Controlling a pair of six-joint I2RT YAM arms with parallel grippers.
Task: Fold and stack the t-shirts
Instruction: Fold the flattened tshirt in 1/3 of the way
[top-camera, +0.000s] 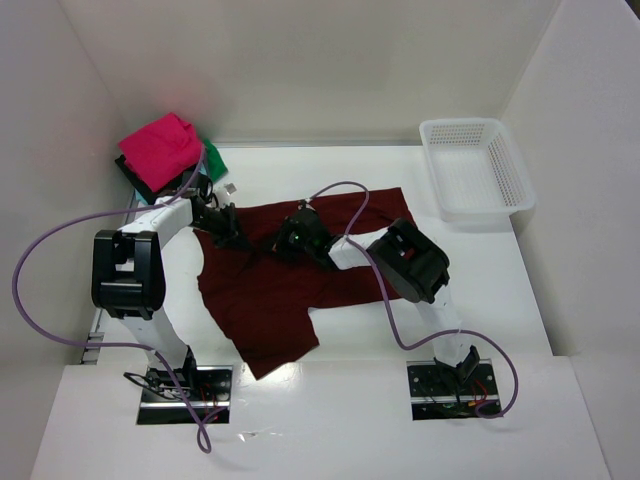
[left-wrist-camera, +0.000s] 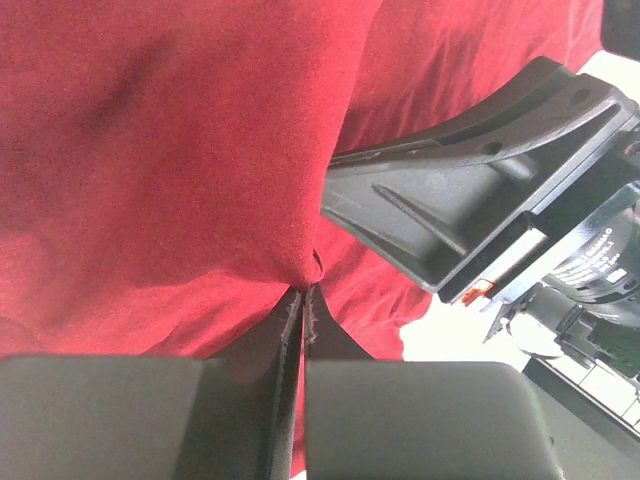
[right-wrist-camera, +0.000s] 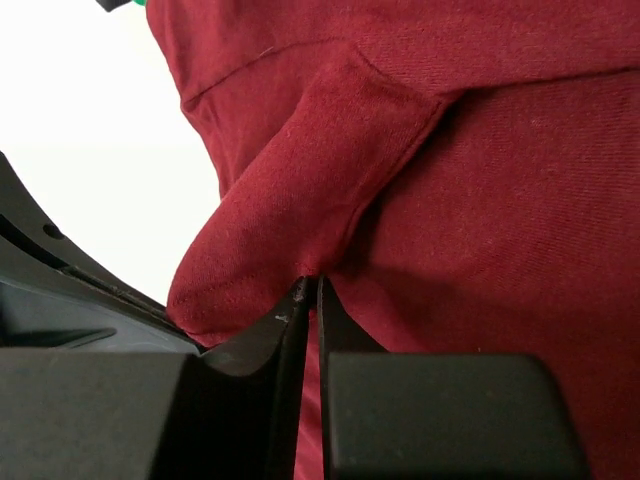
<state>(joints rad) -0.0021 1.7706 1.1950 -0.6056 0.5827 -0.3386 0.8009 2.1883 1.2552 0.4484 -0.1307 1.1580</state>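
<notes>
The maroon t-shirt (top-camera: 270, 290) lies spread and partly bunched on the white table between both arms. My left gripper (top-camera: 232, 232) is shut on a pinch of the maroon t-shirt (left-wrist-camera: 180, 150) near its upper left edge. My right gripper (top-camera: 290, 238) is shut on a fold of the maroon t-shirt (right-wrist-camera: 480, 180) near the shirt's upper middle, close to the left gripper. A stack of folded shirts stands at the back left: a bright pink one (top-camera: 160, 148) on top, a green one (top-camera: 214, 158) and a black one (top-camera: 133, 180) showing under it. A light blue shirt shows there too.
A white mesh basket (top-camera: 478, 167) stands at the back right. White walls close in the table on the left, back and right. Purple cables loop from both arms. The right gripper's body (left-wrist-camera: 470, 190) sits close beside my left fingers.
</notes>
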